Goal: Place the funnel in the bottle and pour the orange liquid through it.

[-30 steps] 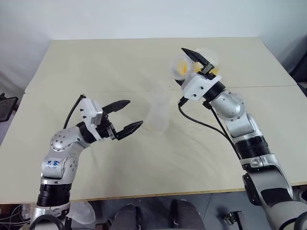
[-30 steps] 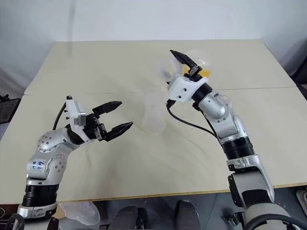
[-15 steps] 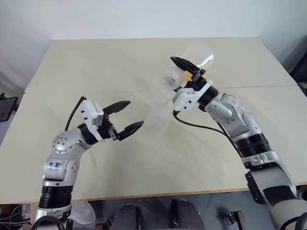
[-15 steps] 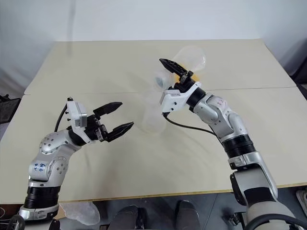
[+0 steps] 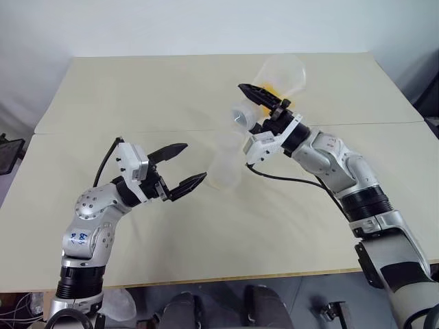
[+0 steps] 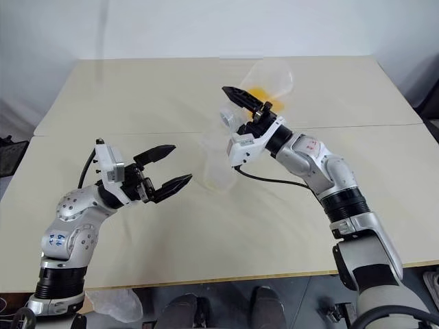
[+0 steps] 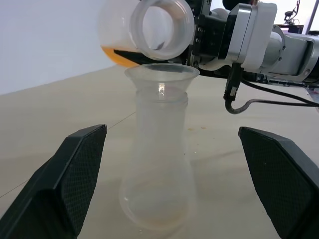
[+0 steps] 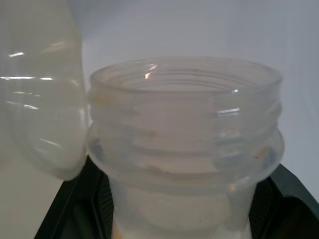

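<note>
The clear bottle (image 5: 225, 171) stands upright mid-table with the clear funnel (image 7: 162, 73) seated in its neck. My right gripper (image 5: 257, 103) is shut on the neck of a larger clear flask (image 5: 281, 72). That flask is tipped over, its threaded mouth (image 7: 162, 27) hanging just above the funnel's rim. The orange liquid (image 7: 122, 55) pools in the flask's low side, and no stream shows at the mouth. My left gripper (image 5: 194, 162) stays open just left of the bottle, level with its body, touching nothing. Its fingers (image 7: 75, 174) flank the bottle in the left wrist view.
The beige table (image 5: 137, 89) is made of two tops with a seam (image 5: 103, 130) across it. A black object (image 5: 8, 152) sits past the left edge. The right arm's black cable (image 5: 288, 179) loops low over the table right of the bottle.
My right wrist has rolled, tipping the flask further so its mouth came down and left over the funnel. The left arm and the bottle have stayed still.
</note>
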Controlling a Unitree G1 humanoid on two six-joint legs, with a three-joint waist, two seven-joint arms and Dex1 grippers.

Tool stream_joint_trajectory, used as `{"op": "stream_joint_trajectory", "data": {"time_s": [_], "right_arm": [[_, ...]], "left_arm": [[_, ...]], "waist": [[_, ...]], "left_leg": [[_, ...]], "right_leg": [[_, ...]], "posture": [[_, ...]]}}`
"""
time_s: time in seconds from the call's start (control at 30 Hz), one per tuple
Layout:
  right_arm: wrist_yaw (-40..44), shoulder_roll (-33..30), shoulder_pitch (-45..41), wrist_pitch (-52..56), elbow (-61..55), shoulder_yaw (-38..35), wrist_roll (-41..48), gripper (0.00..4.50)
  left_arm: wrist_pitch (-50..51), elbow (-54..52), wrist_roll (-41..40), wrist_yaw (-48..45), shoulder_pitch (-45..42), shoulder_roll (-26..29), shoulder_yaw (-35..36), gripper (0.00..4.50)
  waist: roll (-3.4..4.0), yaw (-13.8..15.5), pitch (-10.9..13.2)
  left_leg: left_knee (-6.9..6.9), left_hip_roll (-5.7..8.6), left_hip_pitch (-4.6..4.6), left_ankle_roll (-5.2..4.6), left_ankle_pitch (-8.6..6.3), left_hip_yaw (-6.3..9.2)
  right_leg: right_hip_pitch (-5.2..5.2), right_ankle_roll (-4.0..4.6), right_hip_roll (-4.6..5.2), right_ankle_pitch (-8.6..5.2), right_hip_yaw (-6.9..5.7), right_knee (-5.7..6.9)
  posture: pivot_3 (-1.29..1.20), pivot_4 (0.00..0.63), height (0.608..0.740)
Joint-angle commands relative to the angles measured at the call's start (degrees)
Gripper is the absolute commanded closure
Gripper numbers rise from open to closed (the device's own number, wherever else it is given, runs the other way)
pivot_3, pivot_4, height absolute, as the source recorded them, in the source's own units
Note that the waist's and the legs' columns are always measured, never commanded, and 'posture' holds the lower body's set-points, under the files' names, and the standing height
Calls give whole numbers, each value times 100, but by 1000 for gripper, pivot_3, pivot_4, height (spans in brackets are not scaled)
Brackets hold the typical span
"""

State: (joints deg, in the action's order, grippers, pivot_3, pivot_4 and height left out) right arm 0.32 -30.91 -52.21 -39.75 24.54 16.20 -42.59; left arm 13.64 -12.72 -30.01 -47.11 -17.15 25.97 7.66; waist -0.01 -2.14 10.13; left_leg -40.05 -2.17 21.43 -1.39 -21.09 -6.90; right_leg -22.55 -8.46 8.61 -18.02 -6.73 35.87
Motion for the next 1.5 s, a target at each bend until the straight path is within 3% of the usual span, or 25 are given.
{"op": "stream_joint_trajectory", "data": {"time_s": [0.03, 0.57, 1.5], "right_arm": [[-262, -72, -253, -78, -34, -19, -91, 1856], [-1078, -270, -436, -22, 60, 138, -854, 1856], [-1500, -291, -630, -30, 154, 382, -1234, 1856]], "left_arm": [[-95, -232, -44, -2, 16, 23, 1, 0], [-135, -202, -24, 10, -29, 2, -3, 0], [-200, -242, -22, 118, 33, -72, -21, 0]], "waist": [[0, -1, 0], [0, -16, 0], [0, -39, 0]], "left_leg": [[0, 0, 0, 0, 0, 0], [1, -20, 0, 0, 0, 0], [2, -33, 1, 0, 0, -2]], "right_leg": [[0, 0, 0, 0, 0, 0], [0, 1, -1, 0, -1, 0], [0, 1, -4, -1, -1, -2]], "posture": [[0, 150, 740], [0, 150, 740], [0, 150, 740]]}}
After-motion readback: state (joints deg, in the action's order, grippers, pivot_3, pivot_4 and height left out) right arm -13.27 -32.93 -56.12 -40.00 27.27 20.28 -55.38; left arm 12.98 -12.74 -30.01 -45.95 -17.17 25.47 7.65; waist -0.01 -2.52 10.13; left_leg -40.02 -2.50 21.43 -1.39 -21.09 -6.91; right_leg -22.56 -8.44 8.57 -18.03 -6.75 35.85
